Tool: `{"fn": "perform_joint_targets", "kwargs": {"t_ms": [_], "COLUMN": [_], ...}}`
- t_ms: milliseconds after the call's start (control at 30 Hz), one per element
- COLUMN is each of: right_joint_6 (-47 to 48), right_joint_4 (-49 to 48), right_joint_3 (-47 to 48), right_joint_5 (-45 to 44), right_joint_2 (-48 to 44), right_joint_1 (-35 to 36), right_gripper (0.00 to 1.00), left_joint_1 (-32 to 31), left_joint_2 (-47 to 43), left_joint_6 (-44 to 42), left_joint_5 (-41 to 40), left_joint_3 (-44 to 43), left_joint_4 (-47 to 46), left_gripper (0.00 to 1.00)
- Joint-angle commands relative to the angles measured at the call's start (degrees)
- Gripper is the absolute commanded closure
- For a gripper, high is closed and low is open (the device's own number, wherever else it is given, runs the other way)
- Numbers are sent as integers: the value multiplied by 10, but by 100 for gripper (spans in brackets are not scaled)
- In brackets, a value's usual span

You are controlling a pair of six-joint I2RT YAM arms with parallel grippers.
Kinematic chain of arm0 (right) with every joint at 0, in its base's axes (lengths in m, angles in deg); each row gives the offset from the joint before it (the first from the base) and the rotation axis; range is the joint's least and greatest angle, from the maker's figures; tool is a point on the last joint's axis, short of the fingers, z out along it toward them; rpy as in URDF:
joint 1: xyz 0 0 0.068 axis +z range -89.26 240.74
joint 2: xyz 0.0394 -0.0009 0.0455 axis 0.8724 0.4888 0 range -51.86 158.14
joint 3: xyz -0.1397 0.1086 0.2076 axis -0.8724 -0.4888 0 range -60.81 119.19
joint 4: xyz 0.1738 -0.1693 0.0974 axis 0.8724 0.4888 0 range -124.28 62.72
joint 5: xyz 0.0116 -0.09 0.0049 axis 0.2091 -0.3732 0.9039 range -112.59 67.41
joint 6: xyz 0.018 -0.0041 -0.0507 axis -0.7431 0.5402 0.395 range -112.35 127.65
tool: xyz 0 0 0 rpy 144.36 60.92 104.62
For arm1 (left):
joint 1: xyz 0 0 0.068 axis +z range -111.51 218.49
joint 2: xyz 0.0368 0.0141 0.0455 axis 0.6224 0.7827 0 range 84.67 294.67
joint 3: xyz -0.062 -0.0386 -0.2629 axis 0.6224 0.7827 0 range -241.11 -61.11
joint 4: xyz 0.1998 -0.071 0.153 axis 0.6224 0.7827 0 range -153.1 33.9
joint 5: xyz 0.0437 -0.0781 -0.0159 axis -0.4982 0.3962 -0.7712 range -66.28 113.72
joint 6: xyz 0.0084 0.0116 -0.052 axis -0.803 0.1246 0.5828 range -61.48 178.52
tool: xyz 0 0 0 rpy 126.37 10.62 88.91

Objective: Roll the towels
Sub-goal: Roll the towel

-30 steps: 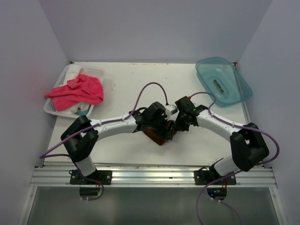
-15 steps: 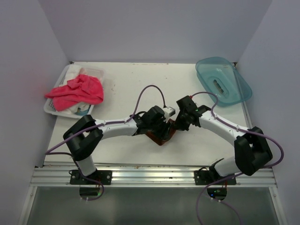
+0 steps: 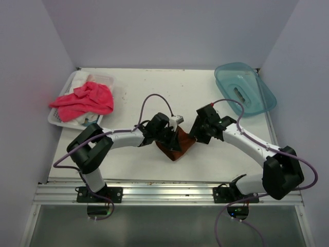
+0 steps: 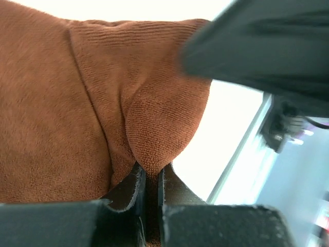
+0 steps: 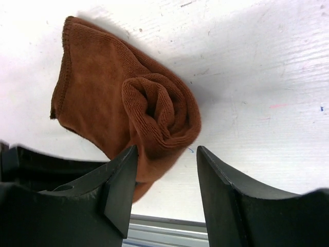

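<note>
Well left of the left gripper [image 4: 150, 177], the pink-red towel [image 3: 82, 100] is being supported by a white basket [image 3: 53, 119]. A fold of the rust-brown towel [image 4: 77, 103] is being pinched tightly by this gripper. The right gripper [image 5: 167, 152] is opening, with the towel's rolled end just ahead of its parted jaws.

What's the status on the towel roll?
Left gripper jaws shut on rust-brown towel fold. Right gripper jaws open over its rolled end. Pink towel on basket. Nothing blocking.
</note>
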Motion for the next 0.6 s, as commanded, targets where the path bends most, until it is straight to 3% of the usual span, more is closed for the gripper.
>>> {"fn": "perform_joint_targets", "kwargs": {"t_ms": [0,167,333,433,567], "right_joint_6": [27,125,224,236,214], "right_joint_4": [19,-1,5,2,-11], "right_joint_3": [6,8,31,42,20], "right_joint_5": [-35,-49,-59,-67,-75], "right_joint_2": [-38,-73,-84,-74,-66], "right_joint_1": [-3,0,23,41,53], "right_gripper": [46,55,54,56,80], "left_joint_1": [44,55,63,67,78], "left_joint_2": [6,43,72,83,77], "left_joint_6": [42,84,130,151,177], "left_joint_5": [139,202,241,250,255], "left_joint_3": [27,33,54,60,72], "left_joint_4": [-93,-129,-191,-210,-231], "left_gripper": [100,100,100,100,100]}}
